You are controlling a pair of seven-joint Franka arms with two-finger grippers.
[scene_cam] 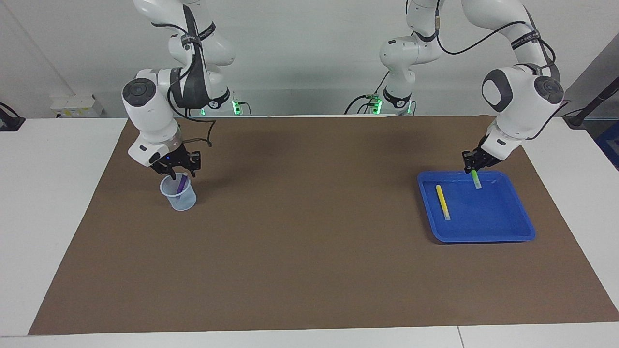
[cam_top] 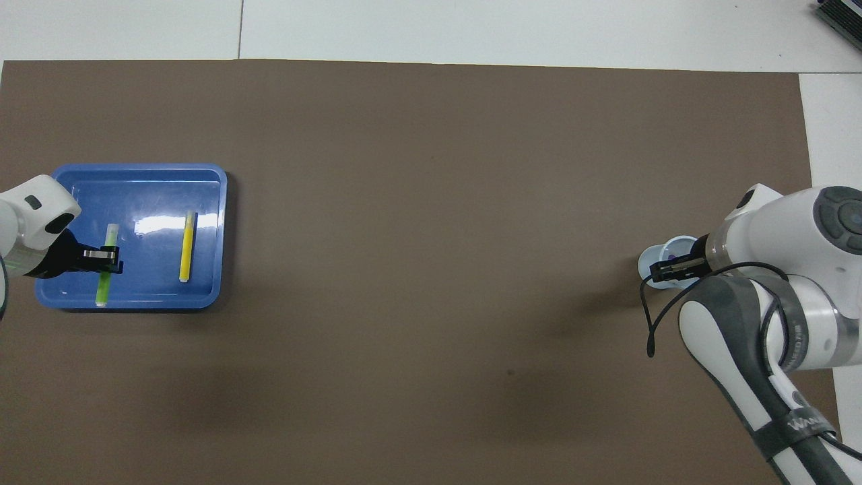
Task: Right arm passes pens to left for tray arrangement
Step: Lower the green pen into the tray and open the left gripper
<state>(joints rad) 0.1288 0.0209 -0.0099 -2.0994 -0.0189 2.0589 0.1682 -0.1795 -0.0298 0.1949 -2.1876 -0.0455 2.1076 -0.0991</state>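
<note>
The blue tray (scene_cam: 483, 220) (cam_top: 151, 195) lies at the left arm's end of the table. A yellow pen (scene_cam: 442, 202) (cam_top: 187, 246) lies flat in it. My left gripper (scene_cam: 472, 167) (cam_top: 105, 260) is low over the tray's part nearest the robots, shut on a green pen (scene_cam: 477, 181) (cam_top: 110, 236) that is about level, clear above the tray floor. My right gripper (scene_cam: 177, 172) (cam_top: 673, 269) hangs just over a small translucent cup (scene_cam: 180, 197) (cam_top: 654, 257) at the right arm's end. A purple pen (scene_cam: 182, 182) stands in that cup.
A brown mat (scene_cam: 309, 232) (cam_top: 431, 202) covers the table's middle, with white table at the sides. The right arm's black cable (cam_top: 650, 316) hangs beside the cup.
</note>
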